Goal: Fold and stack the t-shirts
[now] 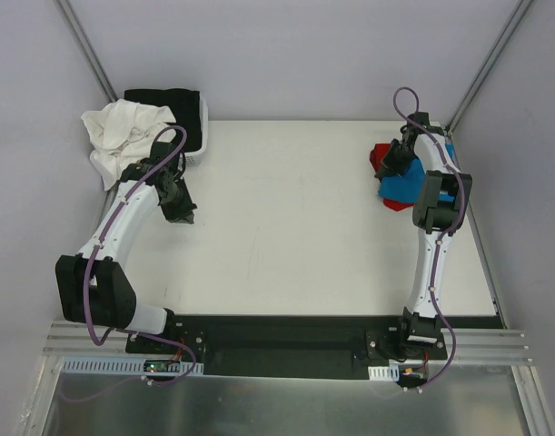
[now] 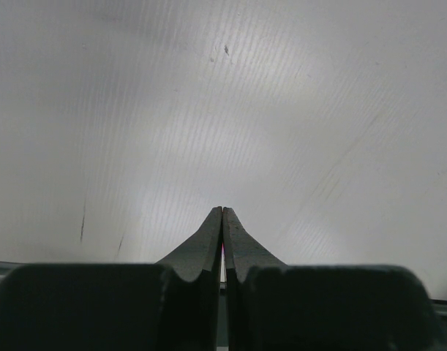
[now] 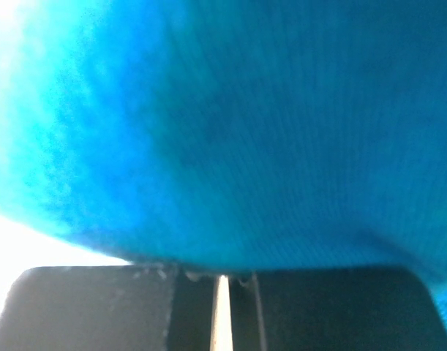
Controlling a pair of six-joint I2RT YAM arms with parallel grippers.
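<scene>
My left fingers (image 2: 208,245) are closed, empty, beside the basket (image 1: 202,136) holding the white t-shirt (image 1: 123,132) and black t-shirt (image 1: 163,100). Across the counter (image 1: 295,227) from it, my closed right fingers (image 1: 392,162) meet the blue t-shirt (image 1: 406,188), atop the red t-shirt (image 1: 380,156).

No text, label, brand mark, number or sign can be read in any of the three views. Any print there might be on the small green board (image 1: 155,366) at the left arm's base is too small to make out.
</scene>
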